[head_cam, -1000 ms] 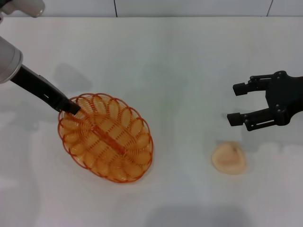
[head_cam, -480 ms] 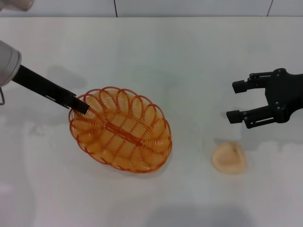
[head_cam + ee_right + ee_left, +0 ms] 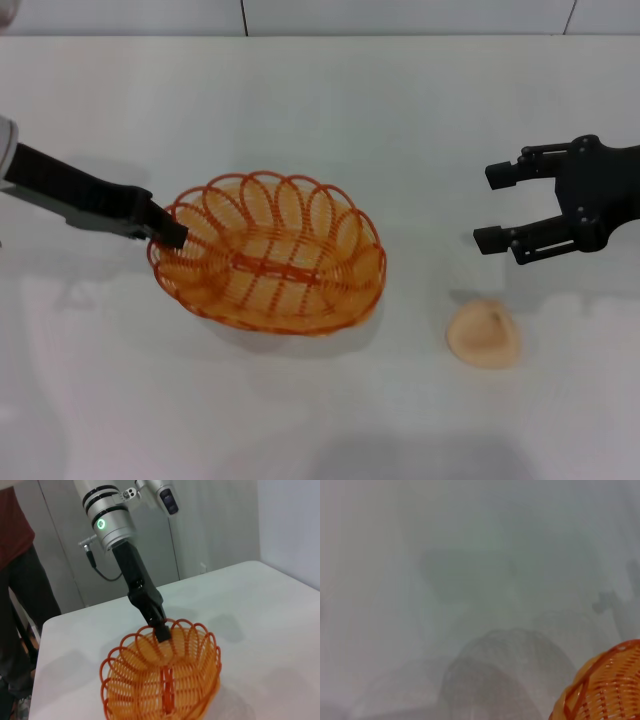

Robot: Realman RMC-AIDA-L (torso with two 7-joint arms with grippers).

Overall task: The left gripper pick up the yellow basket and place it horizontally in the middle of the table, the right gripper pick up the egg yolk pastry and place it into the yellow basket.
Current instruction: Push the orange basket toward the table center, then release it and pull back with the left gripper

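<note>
The yellow basket [image 3: 270, 255], an orange wire oval with a looped rim, hangs tilted just above the table [image 3: 320, 110] near its middle, long side running left to right. My left gripper [image 3: 168, 232] is shut on the basket's left rim; the right wrist view shows the same grip on the basket [image 3: 162, 680] by the left gripper [image 3: 161, 631]. A piece of the basket [image 3: 602, 690] fills a corner of the left wrist view. The egg yolk pastry [image 3: 483, 335] lies on the table to the right. My right gripper [image 3: 492, 207] hovers open above and slightly behind it.
The white table runs back to a grey wall seam [image 3: 244, 18]. In the right wrist view a person in a dark red top [image 3: 17, 580] stands beyond the table's far corner.
The left gripper has carried the basket to the right and turned it from a diagonal lie to nearly horizontal. The right gripper shifted slightly up; the pastry stayed put.
</note>
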